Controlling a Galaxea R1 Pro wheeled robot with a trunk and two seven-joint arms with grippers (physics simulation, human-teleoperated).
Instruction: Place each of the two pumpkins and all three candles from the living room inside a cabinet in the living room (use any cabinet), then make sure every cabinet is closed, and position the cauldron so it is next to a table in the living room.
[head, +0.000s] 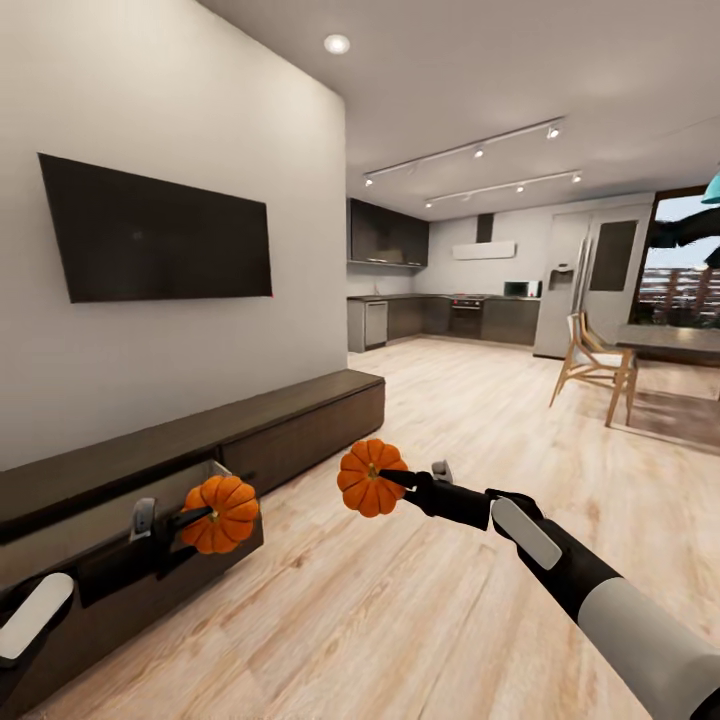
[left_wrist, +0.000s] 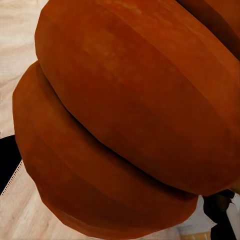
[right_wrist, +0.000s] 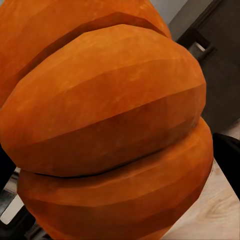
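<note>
Each gripper clamps a pumpkin: the left gripper (head: 195, 520) holds its pumpkin (head: 221, 514) over the cabinet's (head: 300, 425) open drawer (head: 120, 560), the right gripper (head: 395, 480) holds the other pumpkin (head: 370, 478) above the floor (head: 400, 600).

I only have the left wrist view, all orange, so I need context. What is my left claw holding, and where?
Observer: The left claw grips a pumpkin at the open drawer of the cabinet.
Operator: And the right arm?
Observer: The right claw holds the second pumpkin over the wooden floor, clear of the cabinet.
Operator: Drawer contents?
Observer: Its inside is hidden from the head view.
</note>
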